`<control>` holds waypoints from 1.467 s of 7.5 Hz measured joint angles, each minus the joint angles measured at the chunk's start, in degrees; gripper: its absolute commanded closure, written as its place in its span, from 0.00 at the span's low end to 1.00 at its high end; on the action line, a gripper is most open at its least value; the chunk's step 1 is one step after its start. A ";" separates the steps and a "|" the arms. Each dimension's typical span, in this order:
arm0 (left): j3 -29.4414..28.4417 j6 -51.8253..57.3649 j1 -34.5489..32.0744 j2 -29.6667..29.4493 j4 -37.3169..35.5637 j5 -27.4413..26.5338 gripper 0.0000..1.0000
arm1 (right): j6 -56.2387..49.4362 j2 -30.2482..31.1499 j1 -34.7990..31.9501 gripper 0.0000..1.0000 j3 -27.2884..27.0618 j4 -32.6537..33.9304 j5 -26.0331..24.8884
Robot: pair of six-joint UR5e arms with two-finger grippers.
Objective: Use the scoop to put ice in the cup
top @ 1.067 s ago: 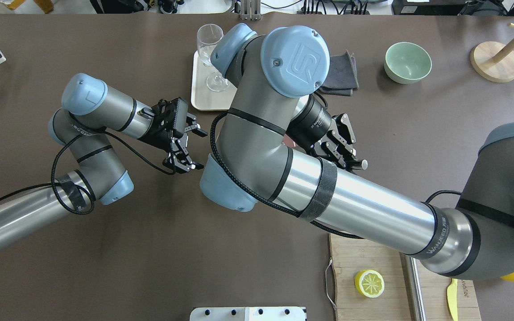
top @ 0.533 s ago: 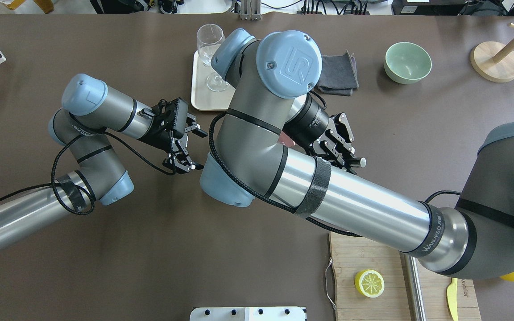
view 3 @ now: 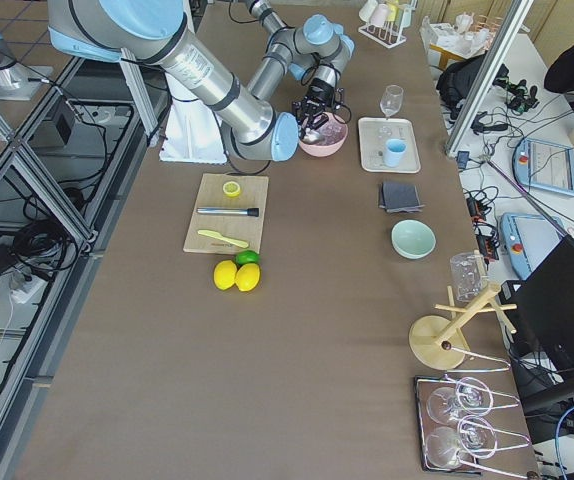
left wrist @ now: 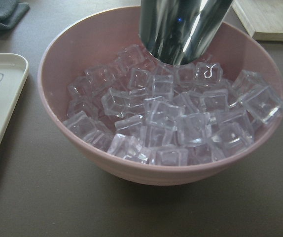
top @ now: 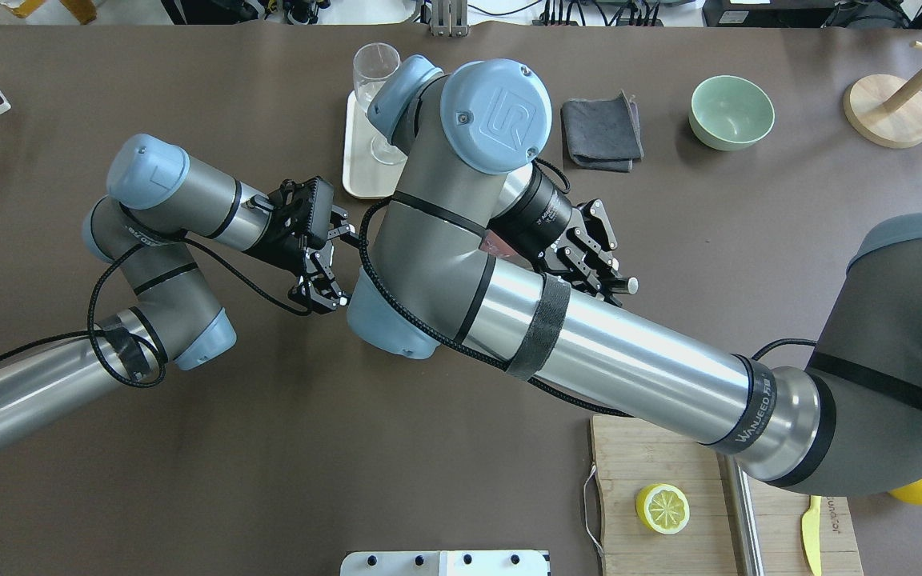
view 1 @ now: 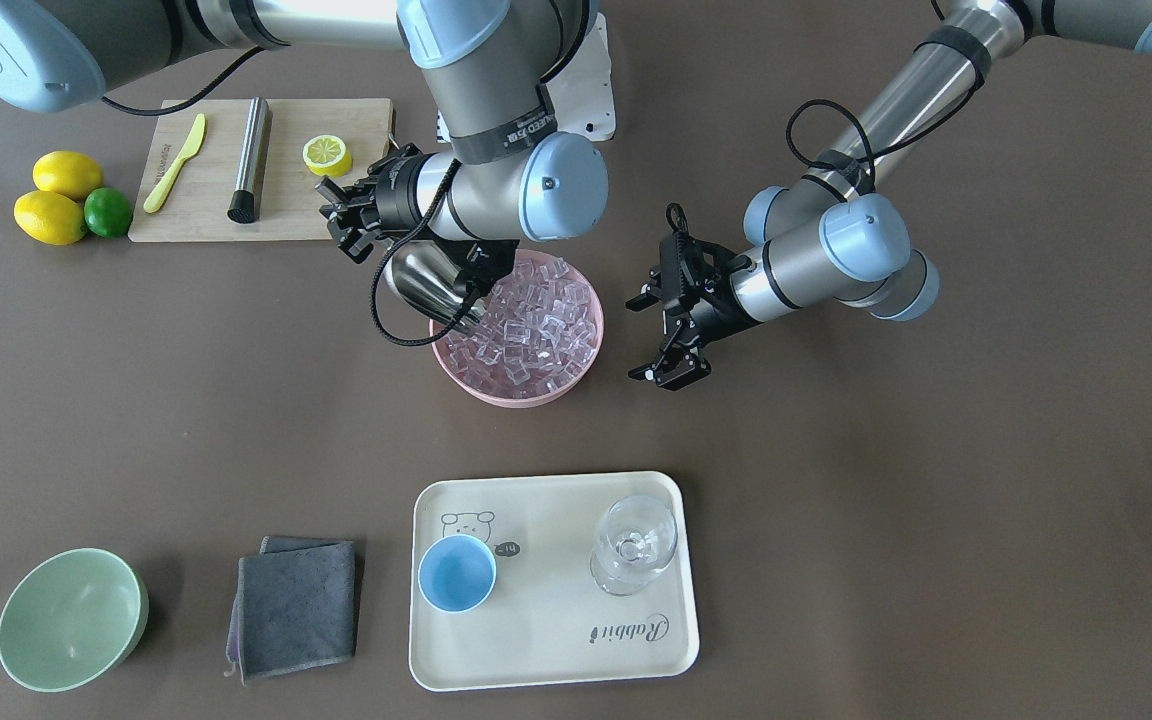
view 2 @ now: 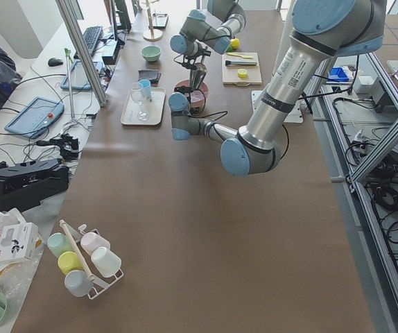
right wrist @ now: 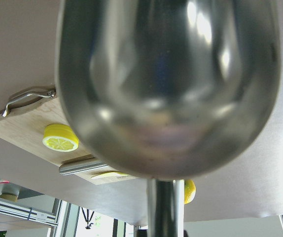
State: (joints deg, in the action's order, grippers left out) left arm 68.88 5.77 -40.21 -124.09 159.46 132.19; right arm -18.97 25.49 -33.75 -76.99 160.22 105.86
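The right gripper (view 1: 348, 218) has its jaws clamped on the thin rod handle of the scoop (view 1: 423, 283), whose butt end pokes out just past them in the overhead view. From these jaws the steel trough slopes down into a pink bowl (view 1: 511, 390) right beside them. The scoop's open end sits among the ice (view 1: 536, 325) at the side of the bowl nearest the right jaws. The left wrist view shows the trough's lower edge meeting the top cubes. The cubes are heaped almost to the rim.

On the bowl's other side, the left gripper (view 1: 651, 338) hangs just beside the rim with its jaws spread apart, gripping nothing and pointed at the bowl.

Behind the right jaws, on the robot's side, a wooden board (view 1: 296, 200) lies on the desk. It carries a lemon half (view 1: 327, 153) nearest the jaws, then a steel cylinder (view 1: 249, 158) and a yellow knife (view 1: 176, 162). Two lemons (view 1: 66, 175) and a lime (view 1: 108, 212) lie past the board.

The cup (view 1: 456, 572) stands upright on a cream tray (view 1: 546, 650), well apart from both pairs of jaws, beyond the bowl. A stemmed glass (view 1: 634, 545) shares the tray, nearer the left jaws' side. Farther along from the right jaws lie a folded grey cloth (view 1: 294, 605) and then a pale green bowl (view 1: 71, 618).
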 measured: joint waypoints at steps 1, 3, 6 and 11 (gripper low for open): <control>0.10 -0.04 0.02 0.13 -0.02 -0.01 0.03 | -0.01 -0.73 0.00 1.00 1.62 -1.07 -0.02; 0.23 -0.06 0.04 0.22 0.01 -0.03 0.03 | 0.06 -2.07 0.00 1.00 4.22 -2.98 0.03; 0.32 0.02 0.05 0.25 0.02 -0.04 0.03 | 0.87 -2.12 0.00 1.00 4.69 -6.95 0.34; 0.32 0.03 0.05 0.25 0.06 -0.04 0.03 | 5.63 1.81 0.00 1.00 0.06 -14.64 1.95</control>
State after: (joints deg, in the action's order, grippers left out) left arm 69.20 5.81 -40.17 -123.84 159.52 132.15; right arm -13.34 27.30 -33.75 -76.92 145.58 107.81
